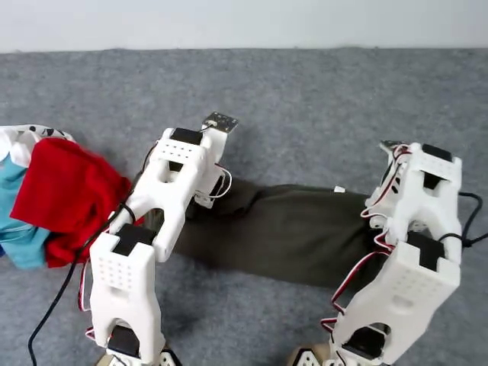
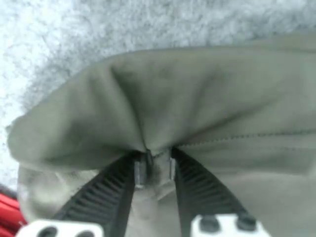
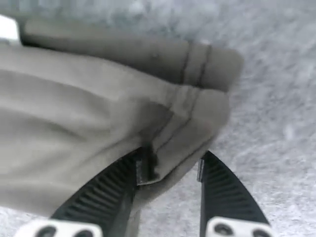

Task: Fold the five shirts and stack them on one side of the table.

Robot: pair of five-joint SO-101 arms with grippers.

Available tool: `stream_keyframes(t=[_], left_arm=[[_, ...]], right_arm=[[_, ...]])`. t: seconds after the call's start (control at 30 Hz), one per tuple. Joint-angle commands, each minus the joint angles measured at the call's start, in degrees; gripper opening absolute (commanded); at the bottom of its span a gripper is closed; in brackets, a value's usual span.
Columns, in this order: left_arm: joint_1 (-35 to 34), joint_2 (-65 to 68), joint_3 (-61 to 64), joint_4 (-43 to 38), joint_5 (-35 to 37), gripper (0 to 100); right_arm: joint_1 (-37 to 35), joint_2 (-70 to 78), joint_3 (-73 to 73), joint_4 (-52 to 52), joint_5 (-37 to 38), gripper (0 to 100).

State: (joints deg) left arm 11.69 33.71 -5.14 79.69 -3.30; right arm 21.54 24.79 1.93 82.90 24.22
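An olive shirt (image 1: 282, 229) lies stretched across the grey table between the two arms. My left gripper (image 2: 154, 168) is shut on a bunched pinch of the olive shirt (image 2: 197, 98) at its end nearest the clothes pile. At the shirt's opposite end, my right gripper (image 3: 173, 168) is part open at the hemmed edge of the olive shirt (image 3: 89, 123), where the cloth is folded double. In the high view both grippers' fingers are hidden under the white wrists, the left gripper (image 1: 200, 197) and the right gripper (image 1: 379, 221).
A pile of shirts sits at the table's left edge: a red shirt (image 1: 69, 194) on top, a teal one (image 1: 19, 232) and a white patterned one (image 1: 19, 141) under it. Grey carpet-like table surface (image 1: 305, 107) stretches behind the arms.
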Motion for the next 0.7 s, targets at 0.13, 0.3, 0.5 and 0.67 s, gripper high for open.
stream_keyframes(t=[0.13, 0.3, 0.5, 0.67], left_arm=[[0.26, 1.85, 0.04, -0.97, -0.18, 10], [0.26, 1.85, 0.04, -0.97, -0.18, 10], [0.26, 1.93, 0.04, -0.97, -0.18, 10], [0.26, 1.93, 0.04, -0.97, -0.18, 10]], right_arm=[[6.02, -3.74, -0.09, 0.13, 4.66, 18.2], [7.52, -3.74, -0.18, 1.10, 5.10, 18.2], [6.73, -9.54, -0.44, 5.14, 4.84, 18.2], [4.35, -20.62, -1.23, 13.41, 4.75, 18.2]])
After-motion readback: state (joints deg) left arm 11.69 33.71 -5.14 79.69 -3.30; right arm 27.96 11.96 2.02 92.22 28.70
